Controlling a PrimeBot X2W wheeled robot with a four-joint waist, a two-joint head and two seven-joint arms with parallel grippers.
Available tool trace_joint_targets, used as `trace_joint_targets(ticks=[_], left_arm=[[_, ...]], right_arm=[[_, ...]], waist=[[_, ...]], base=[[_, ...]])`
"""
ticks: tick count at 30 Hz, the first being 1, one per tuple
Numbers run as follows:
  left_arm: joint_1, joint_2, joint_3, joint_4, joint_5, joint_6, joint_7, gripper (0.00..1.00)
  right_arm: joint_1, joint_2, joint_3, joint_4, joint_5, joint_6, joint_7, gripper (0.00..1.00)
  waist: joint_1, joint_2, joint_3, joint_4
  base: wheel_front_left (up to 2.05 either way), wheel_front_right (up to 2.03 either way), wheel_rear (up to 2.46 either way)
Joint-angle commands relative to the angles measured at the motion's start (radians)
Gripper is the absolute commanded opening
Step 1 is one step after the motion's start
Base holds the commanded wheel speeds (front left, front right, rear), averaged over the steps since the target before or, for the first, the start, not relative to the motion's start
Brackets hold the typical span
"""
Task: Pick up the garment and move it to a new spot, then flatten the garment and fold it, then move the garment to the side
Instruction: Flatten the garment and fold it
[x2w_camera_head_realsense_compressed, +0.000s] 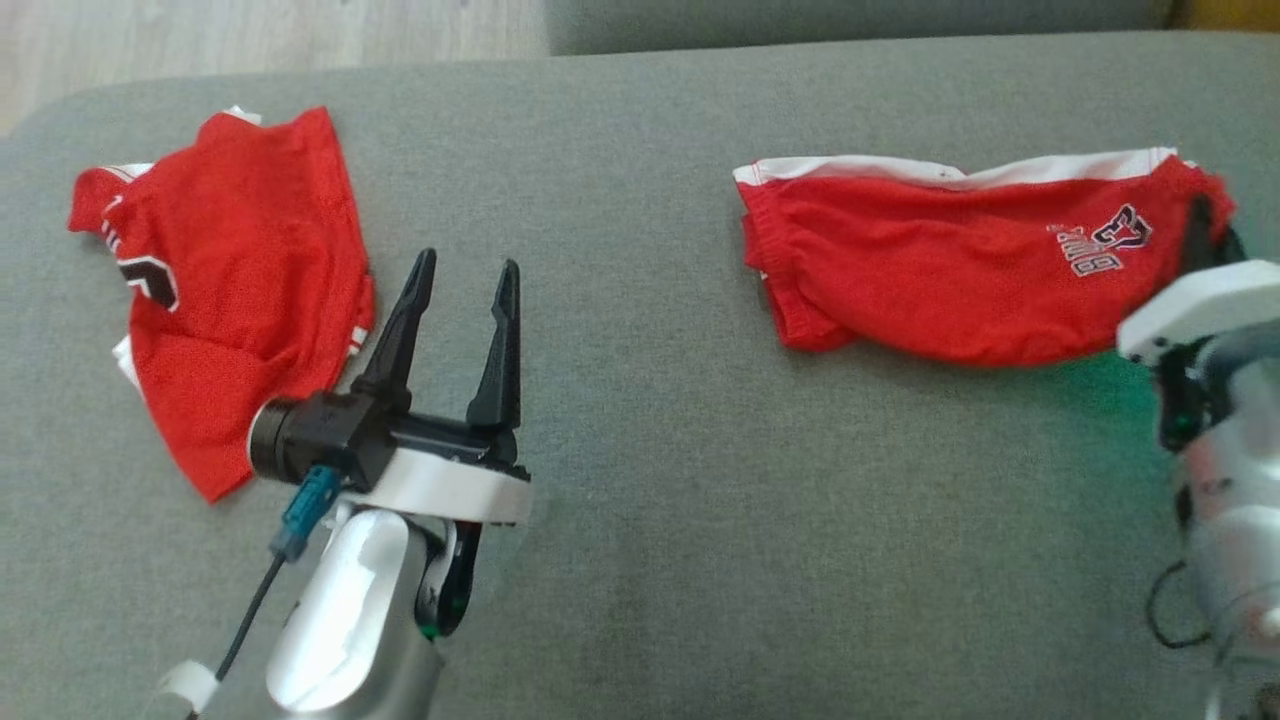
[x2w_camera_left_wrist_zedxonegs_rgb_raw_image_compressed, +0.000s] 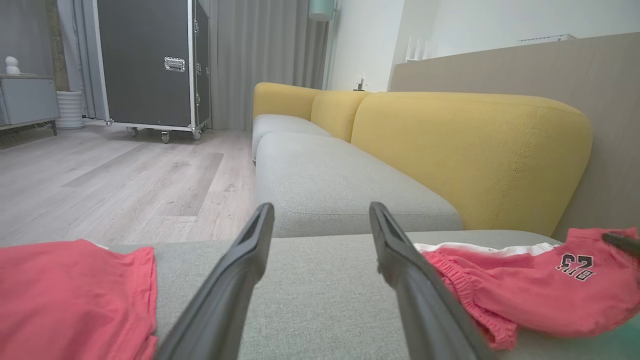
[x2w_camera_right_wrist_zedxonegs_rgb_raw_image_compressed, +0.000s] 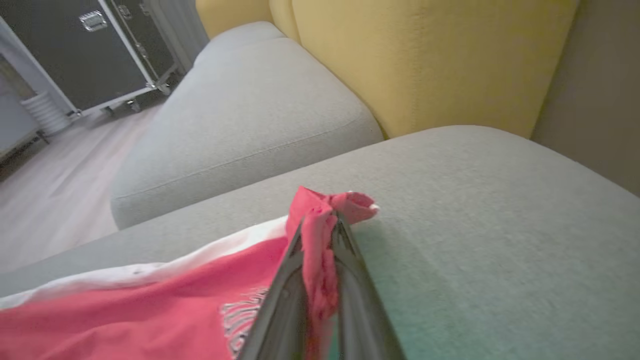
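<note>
Our right gripper (x2w_camera_right_wrist_zedxonegs_rgb_raw_image_compressed: 318, 225) pinched the right end of the red shorts (x2w_camera_head_realsense_compressed: 950, 270), lying toward the far right corner of the cushion (x2w_camera_head_realsense_compressed: 640, 560) — a hold, we judged, for pulling them flat — while our left gripper (x2w_camera_head_realsense_compressed: 465, 275) hung spread wide mid-cushion, empty.

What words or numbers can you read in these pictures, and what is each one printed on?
"23": on the red shorts, upside down from the robot's side; probably, as the print is soft.
Short word next to that number: probably "BULLS".
Black figure with a white outline on the red shirt: partly folded under, cannot be read.
</note>
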Motion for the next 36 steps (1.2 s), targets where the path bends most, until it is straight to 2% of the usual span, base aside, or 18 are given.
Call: trace_joint_targets(ticks=[1, 7, 14, 21, 30, 31, 32, 36], left_arm=[[-0.004, 0.01, 0.037, -0.027, 0.005, -0.003, -0.008, 1.0], [0.024, 0.01, 0.056, -0.022, 0.013, -0.004, -0.008, 1.0], [0.044, 0.01, 0.063, -0.016, 0.018, -0.012, -0.008, 1.0], [0.052, 0.01, 0.053, -0.004, 0.016, -0.014, -0.008, 1.0], [0.067, 0.01, 0.069, -0.002, 0.025, -0.018, -0.008, 1.0], [0.07, 0.01, 0.072, -0.003, 0.026, -0.017, -0.008, 1.0], [0.073, 0.01, 0.074, -0.003, 0.026, -0.016, -0.008, 1.0], [0.076, 0.01, 0.074, -0.007, 0.023, -0.014, -0.008, 1.0]], right_arm=[[-0.009, 0.015, 0.03, -0.038, 0.011, -0.001, -0.018, 0.0], [0.015, 0.093, 0.159, -0.121, 0.086, -0.001, -0.023, 0.0], [0.064, 0.152, 0.394, -0.226, 0.224, -0.001, -0.004, 0.0], [0.093, 0.145, 0.611, -0.241, 0.321, -0.001, 0.0, 0.0], [0.115, 0.121, 0.808, -0.149, 0.363, -0.001, -0.01, 0.0], [0.115, 0.121, 0.825, -0.135, 0.364, -0.001, -0.01, 0.36], [0.115, 0.123, 0.844, -0.124, 0.365, -0.001, -0.011, 1.0], [0.114, 0.132, 0.912, -0.114, 0.387, -0.001, -0.014, 1.0]], waist=[[0.0001, 0.0, -0.012, 0.008], [0.0001, 0.0, -0.057, 0.027], [0.0001, 0.0, -0.088, 0.059], [0.0001, 0.0, -0.1, 0.113], [0.0001, 0.0, -0.107, 0.139], [0.0001, 0.0, -0.108, 0.135], [0.0001, 0.0, -0.109, 0.131], [0.0001, 0.0, -0.113, 0.104]], base=[[0.0, 0.0, 0.0], [0.0, 0.0, 0.0], [0.0, 0.0, 0.0], [0.0, 0.0, 0.0], [0.0, 0.0, 0.0], [0.0, 0.0, 0.0], [0.0, 0.0, 0.0], [0.0, 0.0, 0.0]])
